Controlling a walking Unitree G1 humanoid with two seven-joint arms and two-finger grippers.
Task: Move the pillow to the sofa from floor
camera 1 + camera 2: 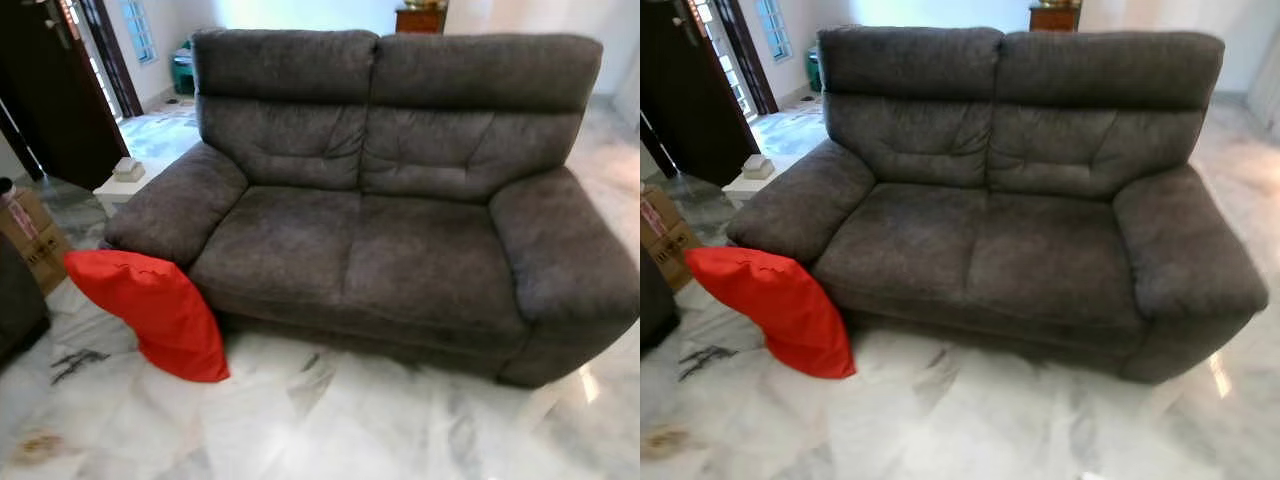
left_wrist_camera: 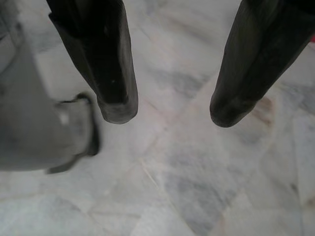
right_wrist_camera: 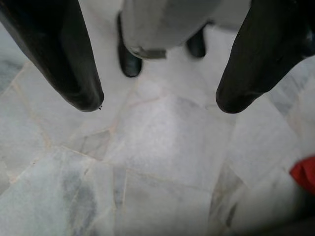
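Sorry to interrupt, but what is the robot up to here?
Nothing is being handled yet. A red pillow stands on the marble floor, propped against the left armrest of the grey sofa, whose seats are bare. The left gripper and right gripper hang open above the floor, holding nothing.

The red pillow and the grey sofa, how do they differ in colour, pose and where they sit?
The red pillow is bright and smooth-looking; the grey sofa is dark with a fuzzy, textured cover. The pillow stands tilted on the marble floor, propped against the sofa's armrest on the robot's left; the sofa stands square on that floor. The pillow is far smaller, reaching to about the armrest's height. Both are soft furnishings resting on the same floor.
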